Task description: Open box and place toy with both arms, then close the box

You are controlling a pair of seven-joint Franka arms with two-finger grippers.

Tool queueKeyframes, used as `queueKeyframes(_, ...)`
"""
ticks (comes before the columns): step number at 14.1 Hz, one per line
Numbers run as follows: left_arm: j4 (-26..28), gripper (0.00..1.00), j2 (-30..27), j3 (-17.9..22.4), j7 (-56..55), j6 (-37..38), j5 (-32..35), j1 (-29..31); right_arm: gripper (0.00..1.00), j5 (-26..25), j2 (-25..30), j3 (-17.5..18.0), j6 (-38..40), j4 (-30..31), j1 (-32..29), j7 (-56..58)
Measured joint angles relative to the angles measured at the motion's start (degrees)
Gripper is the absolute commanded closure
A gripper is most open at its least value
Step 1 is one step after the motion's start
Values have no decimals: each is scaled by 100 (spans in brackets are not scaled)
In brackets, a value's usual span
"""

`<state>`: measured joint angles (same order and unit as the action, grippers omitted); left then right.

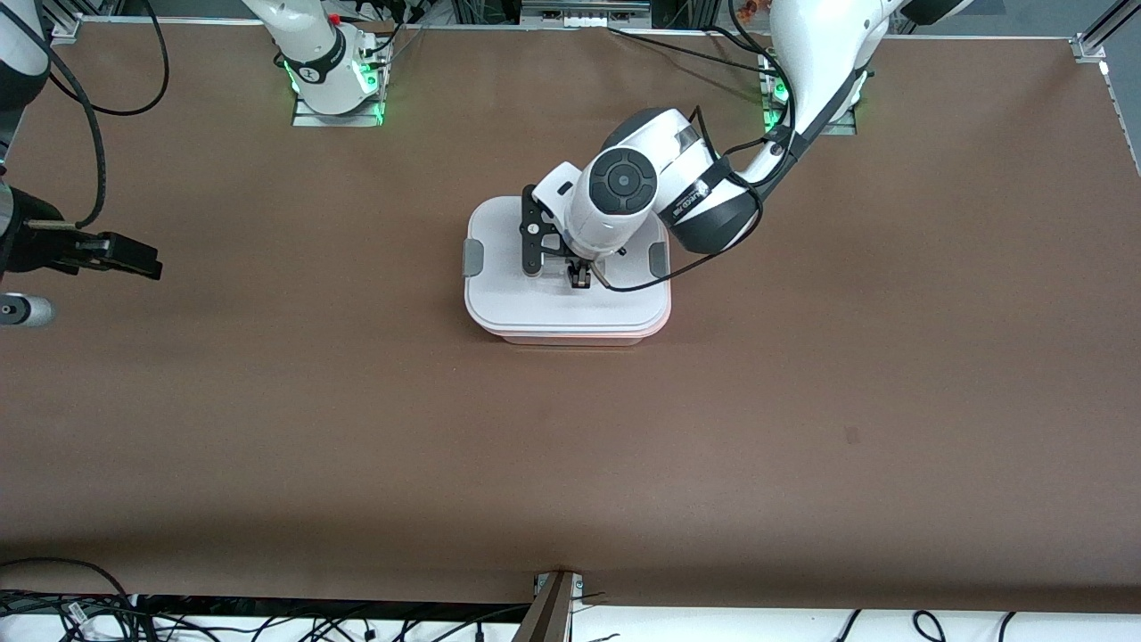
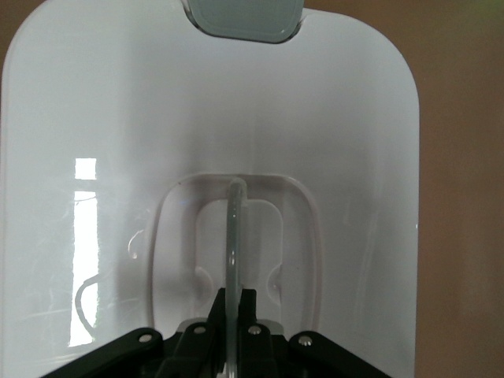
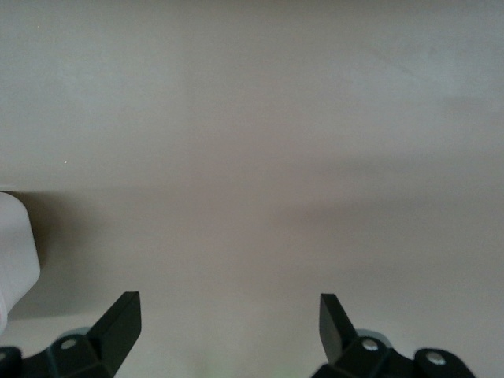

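The box (image 1: pixel 535 303) stands in the middle of the table with its flat white lid on and the pink tub (image 1: pixel 570 337) showing under the lid's near edge. Grey clips (image 1: pixel 472 258) sit on both short sides. My left gripper (image 1: pixel 580 279) is down on the lid. In the left wrist view my left gripper (image 2: pixel 235 295) is shut on the clear handle (image 2: pixel 233 228), which stands up from its recess in the lid (image 2: pixel 354 157). My right gripper (image 1: pixel 147 263) waits open and empty over bare table at the right arm's end; it also shows in the right wrist view (image 3: pixel 230 311). The toy is out of view.
A thin cable (image 1: pixel 624 287) from the left arm hangs over the lid. Brown table (image 1: pixel 802 401) spreads all round the box. A metal post (image 1: pixel 553 606) stands at the table's near edge. A white object (image 3: pixel 16 252) shows at the edge of the right wrist view.
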<state>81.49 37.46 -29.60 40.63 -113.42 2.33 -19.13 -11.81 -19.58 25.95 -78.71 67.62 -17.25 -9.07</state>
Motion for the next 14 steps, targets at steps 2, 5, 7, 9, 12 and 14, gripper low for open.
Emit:
queueKeyframes(2,0,100,1,78,-22,2,29,2,0,365,167,-762,20,74,546,94)
queueKeyframes(5,2,100,28,105,-29,7,247,-28,0,880,382,-1902,35,264,1296,466)
queueKeyframes(7,2,100,47,104,-54,7,269,-108,0,906,547,-2237,34,444,1522,577)
queueKeyframes(9,2,100,51,112,-75,16,321,-181,0,907,726,-2311,32,700,1586,579)
queueKeyframes(12,2,100,51,123,-79,20,416,-228,0,912,987,-2331,4,1125,1677,579)
queueKeyframes(14,1,100,72,122,-79,13,492,-242,0,913,1151,-2334,-15,1382,1749,579)
